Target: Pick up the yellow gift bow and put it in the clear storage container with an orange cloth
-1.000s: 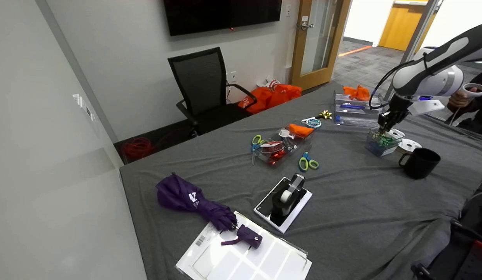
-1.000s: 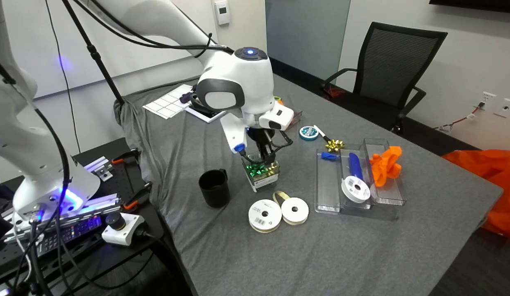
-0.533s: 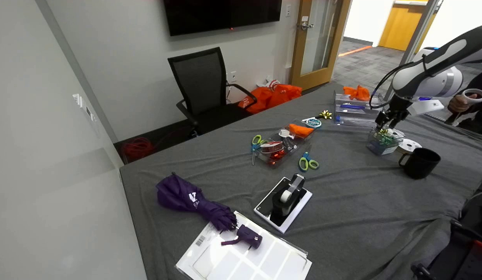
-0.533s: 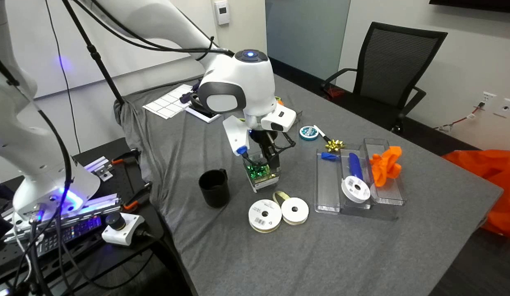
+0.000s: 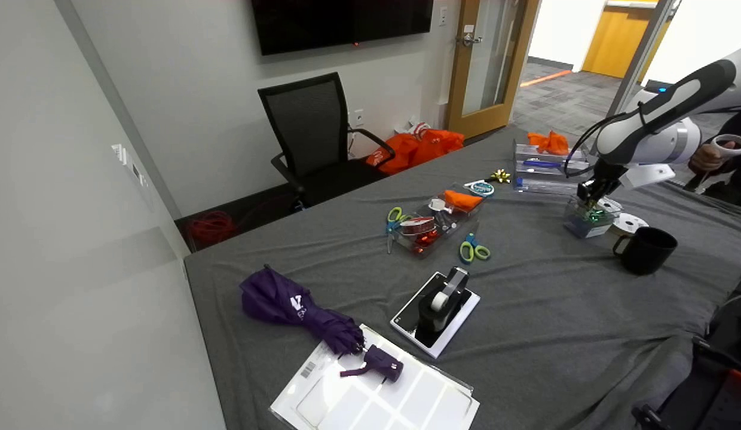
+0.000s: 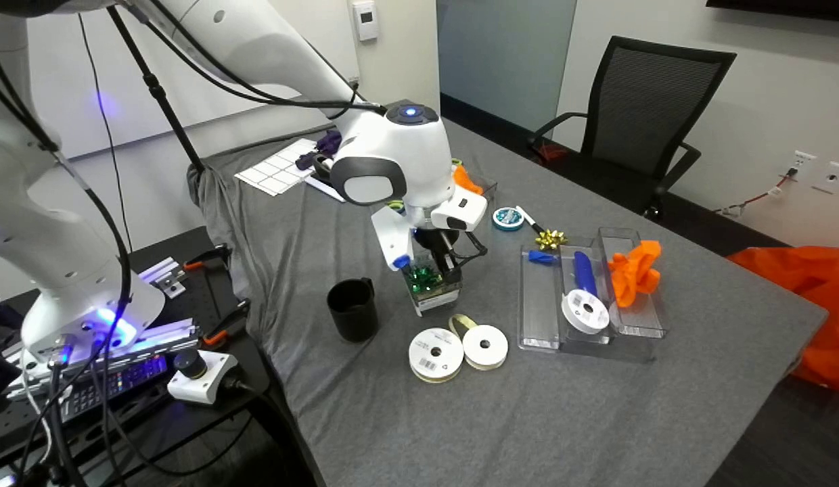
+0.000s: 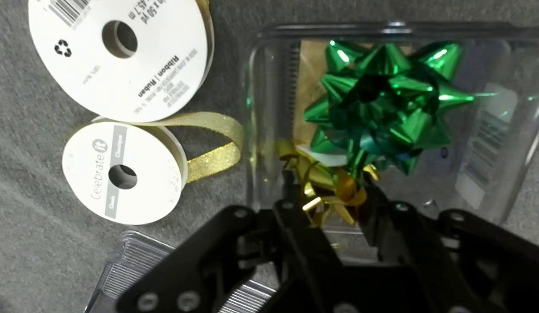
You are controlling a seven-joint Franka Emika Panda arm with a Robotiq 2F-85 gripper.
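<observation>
The pincer [image 7: 330,182] is open around a yellow gift bow [image 7: 352,192] inside a clear bin [image 7: 382,30], near a green bow [image 7: 382,100]. Just outside, on the surface [image 6: 717,338], lie ribbon spools [image 7: 156,65]; well apart, a clear storage container [image 6: 643,330] holds an orange cloth [image 6: 632,274].

Bright glints on green bow [image 7: 410,126]

I see a black chair [image 5: 305,119] standing just beside the table [image 5: 526,298]. Behind this chair there is a pale wall [image 5: 227,101], and on it, higher than the chair, hangs a dark screen [image 5: 340,24]. Well apart from the chair is a door [image 5: 492,65] of wood and glass; even farther from the chair lies a grey carpet [image 5: 559,103].
</observation>
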